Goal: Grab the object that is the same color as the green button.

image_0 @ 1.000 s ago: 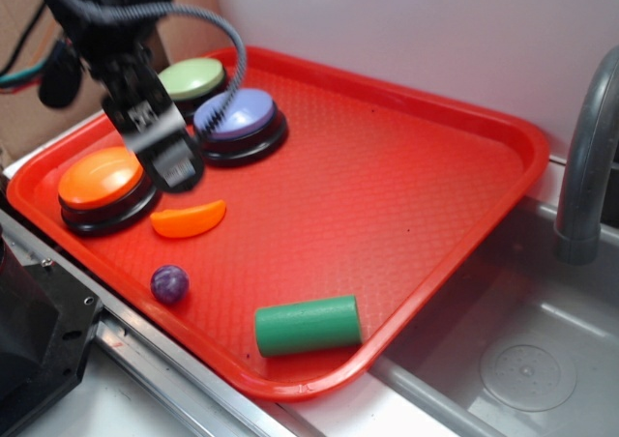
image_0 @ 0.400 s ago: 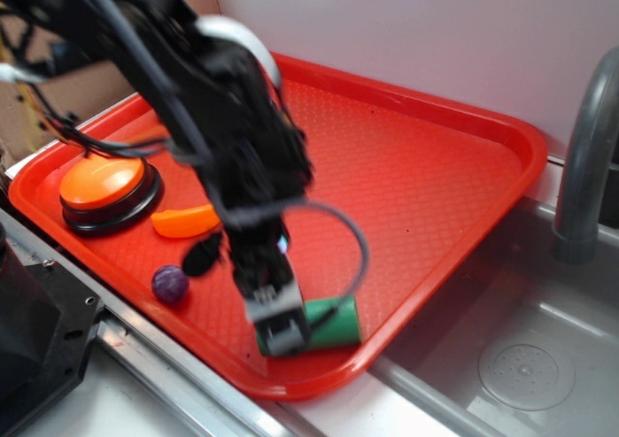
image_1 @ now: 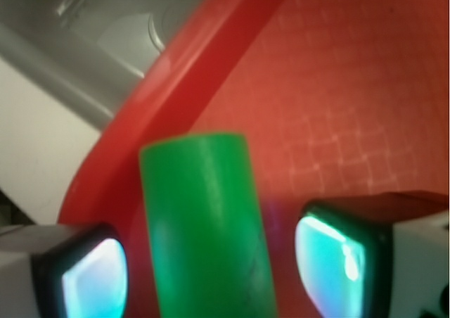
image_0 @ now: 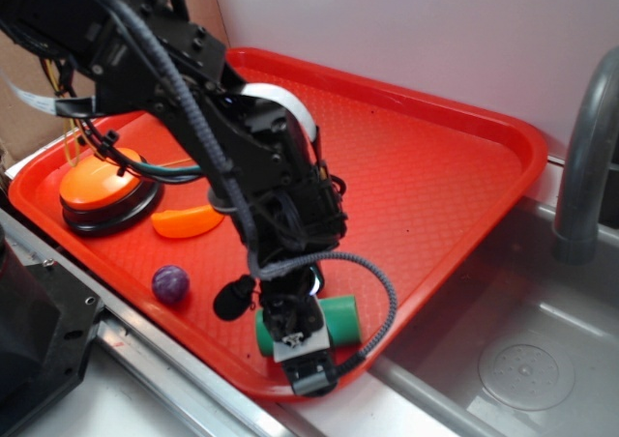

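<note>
The green cylinder [image_1: 204, 226] lies on its side at the near edge of the red tray [image_0: 464, 181], its long axis running roughly along the tray's front rim [image_1: 169, 93], so being smooth and round it could roll against that rim or squirt out if the pads close off-centre. The claw [image_1: 211, 269] is open and straddles it, a pad on each side with gaps showing, not yet gripping. Further back sit the purple ball [image_0: 169, 283], the orange slice [image_0: 186, 221] and the orange button [image_0: 102, 188]; the green button is hidden by the arm.
</note>
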Tool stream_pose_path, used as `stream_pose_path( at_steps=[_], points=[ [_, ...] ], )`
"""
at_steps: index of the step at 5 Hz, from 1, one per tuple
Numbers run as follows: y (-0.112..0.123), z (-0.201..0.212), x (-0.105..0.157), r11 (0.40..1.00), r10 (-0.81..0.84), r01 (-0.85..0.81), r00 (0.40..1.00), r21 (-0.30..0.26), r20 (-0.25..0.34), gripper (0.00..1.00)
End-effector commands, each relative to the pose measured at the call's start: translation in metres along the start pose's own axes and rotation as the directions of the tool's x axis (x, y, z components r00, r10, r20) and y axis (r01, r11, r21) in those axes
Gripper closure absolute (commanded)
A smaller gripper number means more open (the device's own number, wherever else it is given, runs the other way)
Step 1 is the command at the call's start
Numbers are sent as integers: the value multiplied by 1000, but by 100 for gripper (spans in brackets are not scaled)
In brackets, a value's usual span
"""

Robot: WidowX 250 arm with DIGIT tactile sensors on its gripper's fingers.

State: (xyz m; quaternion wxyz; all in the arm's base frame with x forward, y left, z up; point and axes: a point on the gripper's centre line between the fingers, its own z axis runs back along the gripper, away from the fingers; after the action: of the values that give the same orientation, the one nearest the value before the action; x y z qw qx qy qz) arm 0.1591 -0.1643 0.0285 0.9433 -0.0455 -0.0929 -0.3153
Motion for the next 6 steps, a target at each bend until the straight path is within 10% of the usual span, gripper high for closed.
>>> stream_pose_path(
  at_steps=[1,3,4,6],
  points=[
    [26,0,-11,997,62,-62,998,52,-3,0],
    [40,2,-14,995,89,-88,995,39,-36,0],
    [41,-1,-15,991,122,-119,991,61,-46,100],
    [70,38,-11,967,232,-225,972,117,-49,100]
  ],
)
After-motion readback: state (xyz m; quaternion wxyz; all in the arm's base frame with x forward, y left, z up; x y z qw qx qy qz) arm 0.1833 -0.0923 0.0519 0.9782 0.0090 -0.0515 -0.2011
